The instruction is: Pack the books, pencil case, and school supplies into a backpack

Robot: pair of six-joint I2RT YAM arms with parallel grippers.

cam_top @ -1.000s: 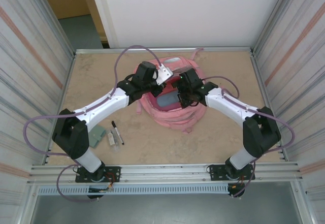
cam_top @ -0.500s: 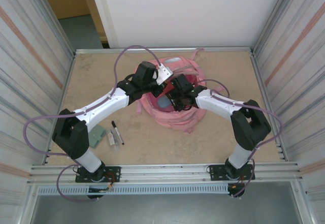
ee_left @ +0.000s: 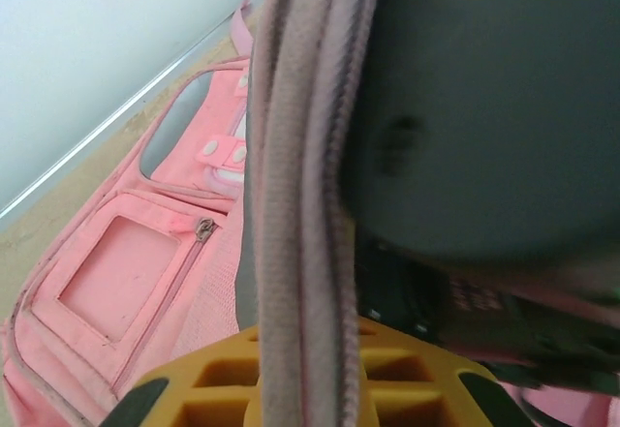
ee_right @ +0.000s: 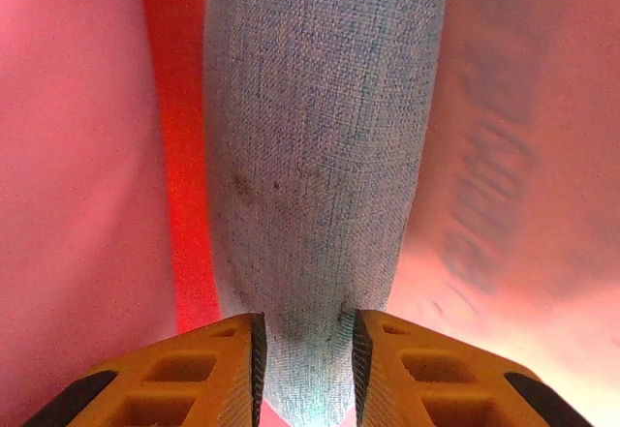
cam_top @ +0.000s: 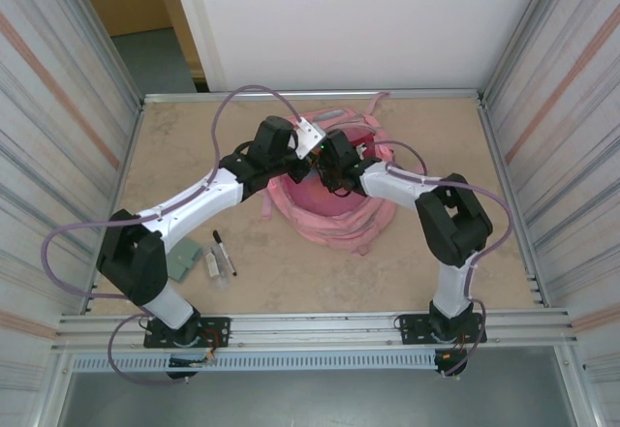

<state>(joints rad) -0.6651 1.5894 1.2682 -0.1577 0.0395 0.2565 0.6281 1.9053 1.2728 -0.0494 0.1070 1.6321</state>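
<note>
My right gripper (ee_right: 305, 350) pinches the blue-grey pencil case (ee_right: 320, 156) by its end inside the pink backpack (ee_right: 68, 204). My left gripper (ee_left: 295, 359), nearly closed, clamps the backpack's zipped rim.

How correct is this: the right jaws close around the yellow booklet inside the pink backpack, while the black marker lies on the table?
One thing is wrong: the right jaws close around the blue-grey pencil case, not a yellow booklet, as the right wrist view shows. The pink backpack and the black marker on the table are as you say.
</note>
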